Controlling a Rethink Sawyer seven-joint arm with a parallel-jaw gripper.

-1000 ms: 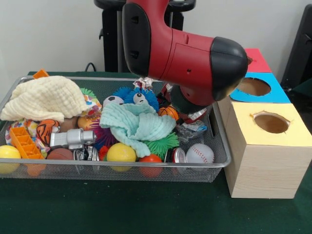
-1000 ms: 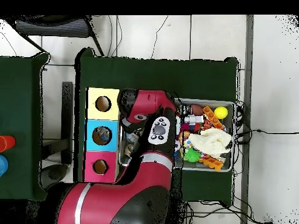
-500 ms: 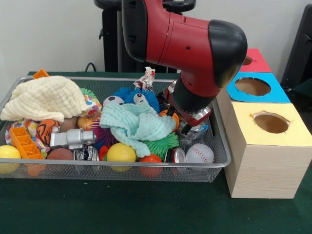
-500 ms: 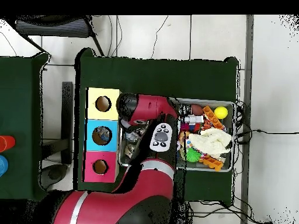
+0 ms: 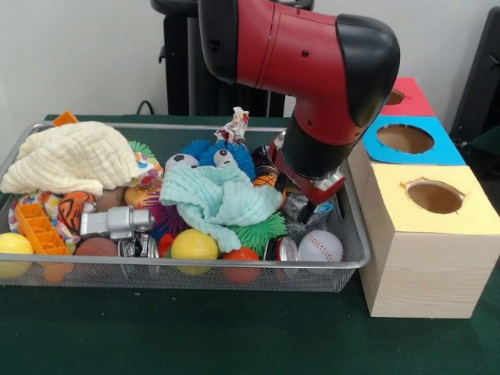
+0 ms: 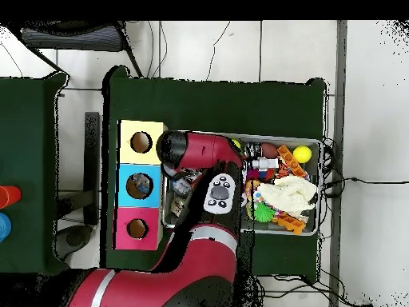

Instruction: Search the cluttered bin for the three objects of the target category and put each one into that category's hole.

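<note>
Gripper [image 5: 311,209] is low in the bin [image 5: 353,262] at the end nearest the boxes; jaws show below the wrist, parted wide and holding nothing. Risk, in my judgement: a blind close could catch the baseball [image 5: 320,245] or metal can [image 5: 287,250] just beside instead of the plastic, or crush/flick the thin piece out. Crumpled clear plastic piece [image 5: 299,208] lies right under the wrist, creased and glinting; red-topped hole [image 5: 394,97] is on the farthest box, past blue hole [image 5: 405,138], on the green desk [image 5: 234,332].
</note>
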